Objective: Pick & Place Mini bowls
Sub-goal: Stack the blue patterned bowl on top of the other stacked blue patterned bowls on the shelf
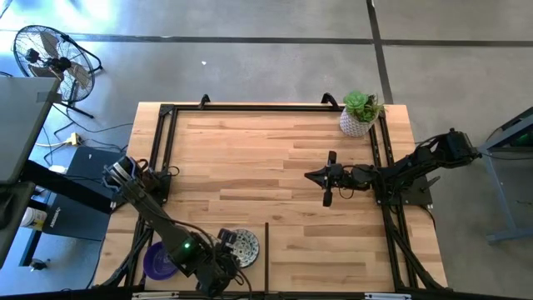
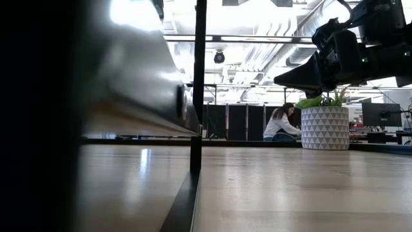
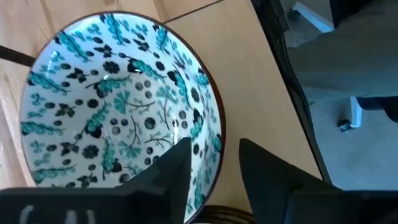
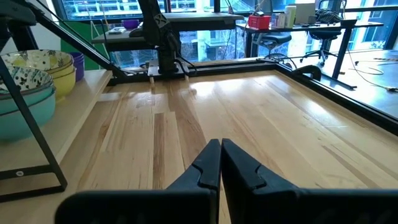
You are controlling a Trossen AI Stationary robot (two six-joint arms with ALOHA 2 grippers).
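Two mini bowls show on the table from above — one floral bowl [image 1: 242, 247] and one purple bowl [image 1: 156, 262], both near the front edge on the left. The left gripper [image 3: 211, 171] sits at the floral bowl's [image 3: 118, 102] rim, one finger inside, one outside, spread and not yet pinching. This looks like the grasp step; next, the fingers must close on the rim, then lift. The right gripper [image 4: 221, 163] hangs over bare wood, fingers pressed together, waiting near one potted plant [image 1: 360, 112]. More stacked bowls [image 4: 34, 78] — count unclear — rest on a raised wooden shelf.
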